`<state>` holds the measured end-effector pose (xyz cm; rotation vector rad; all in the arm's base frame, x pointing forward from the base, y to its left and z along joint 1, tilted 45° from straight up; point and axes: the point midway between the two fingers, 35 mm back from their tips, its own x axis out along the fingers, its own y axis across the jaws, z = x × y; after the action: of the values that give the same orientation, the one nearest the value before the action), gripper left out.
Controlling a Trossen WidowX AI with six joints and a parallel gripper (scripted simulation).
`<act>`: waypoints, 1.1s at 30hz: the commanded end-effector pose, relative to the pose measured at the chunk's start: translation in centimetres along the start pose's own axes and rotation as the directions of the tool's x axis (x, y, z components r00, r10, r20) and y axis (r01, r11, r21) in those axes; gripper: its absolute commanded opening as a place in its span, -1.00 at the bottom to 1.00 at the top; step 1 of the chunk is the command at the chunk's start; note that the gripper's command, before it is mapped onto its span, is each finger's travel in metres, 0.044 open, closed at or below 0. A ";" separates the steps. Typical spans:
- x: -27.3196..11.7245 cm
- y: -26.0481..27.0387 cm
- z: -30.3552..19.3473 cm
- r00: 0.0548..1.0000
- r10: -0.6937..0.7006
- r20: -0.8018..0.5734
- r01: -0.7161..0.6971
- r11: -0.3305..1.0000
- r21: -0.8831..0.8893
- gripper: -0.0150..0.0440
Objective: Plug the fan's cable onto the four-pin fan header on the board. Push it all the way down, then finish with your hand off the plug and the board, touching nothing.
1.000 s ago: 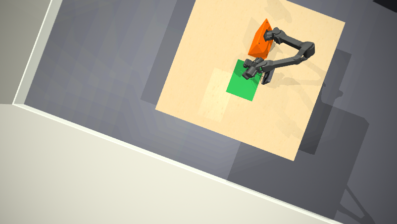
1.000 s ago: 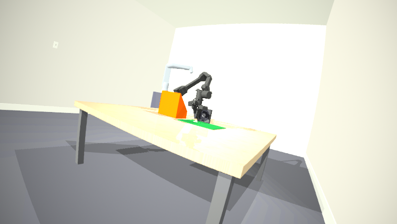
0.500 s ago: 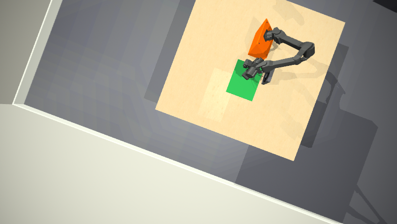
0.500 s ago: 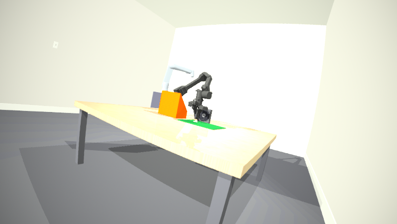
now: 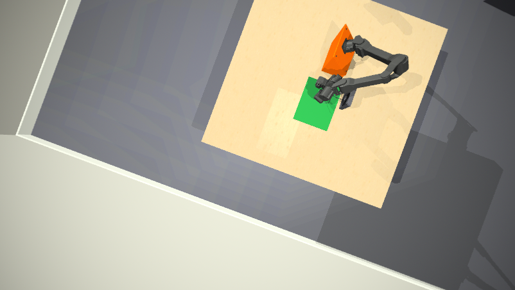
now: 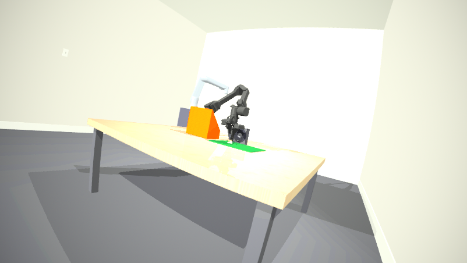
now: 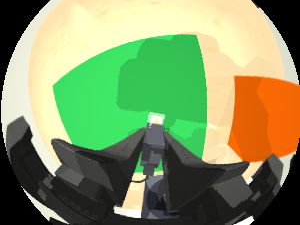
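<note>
The green board (image 5: 311, 117) (image 6: 250, 148) (image 7: 100, 99) lies flat on the table. The small white fan header (image 7: 157, 118) (image 6: 229, 142) is on it. My gripper (image 7: 153, 132) (image 6: 230, 139) points down at the board and is shut on the dark plug (image 7: 154, 141). In the wrist view the plug's front end overlaps the near side of the header; how deep it sits cannot be told. The thin dark cable (image 7: 138, 181) curves behind the plug. The dark fan (image 5: 345, 102) (image 6: 239, 136) (image 7: 157, 193) stands upright beside the board's edge, close to the gripper.
An orange block (image 5: 336, 61) (image 6: 200, 122) (image 7: 262, 119) with sloping sides stands beside the board, near the arm's base. The arm (image 5: 375, 78) (image 6: 241, 89) bends above the table (image 5: 244, 119) (image 6: 156, 144). A pale arm-like shape (image 6: 197, 89) shows behind the block.
</note>
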<state>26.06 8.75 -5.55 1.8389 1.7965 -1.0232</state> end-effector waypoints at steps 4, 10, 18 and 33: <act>0.1 -0.5 0.1 1.000 -0.006 -0.002 0.006 1.000 0.005 -0.49; 0.2 -0.6 0.1 1.000 -0.006 -0.002 0.006 1.000 0.007 -0.49; 0.2 -0.8 0.1 1.000 -0.006 -0.002 0.006 1.000 0.012 -0.49; 0.2 -0.8 0.2 1.000 -0.006 -0.002 0.006 1.000 0.015 -0.49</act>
<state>25.69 8.79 -5.58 1.8453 1.7906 -1.0244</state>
